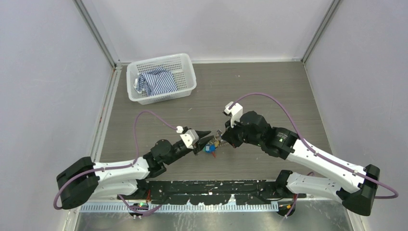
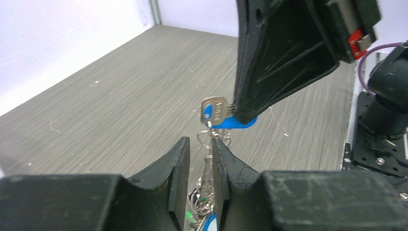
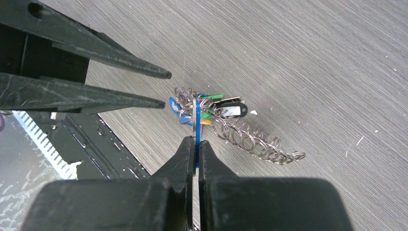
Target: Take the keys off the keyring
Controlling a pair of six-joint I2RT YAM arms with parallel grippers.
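Jaws of the right gripper point(image 3: 196, 140) are being pressed together on a blue-tagged key point(image 2: 215, 110), which is being gripped edge-on at the top of the bunch. Jaws of the left gripper point(image 2: 200, 144) are being held a narrow gap apart, with the thin wire keyring point(image 2: 210, 161) beyond their tips. The keys point(image 3: 211, 107), silvery with green, white, yellow and blue tags, are being bunched over the table point(image 3: 312, 72), a row of small rings trailing aside. Both arms are being reached inward, fingertips nearly meeting over the table's near middle.
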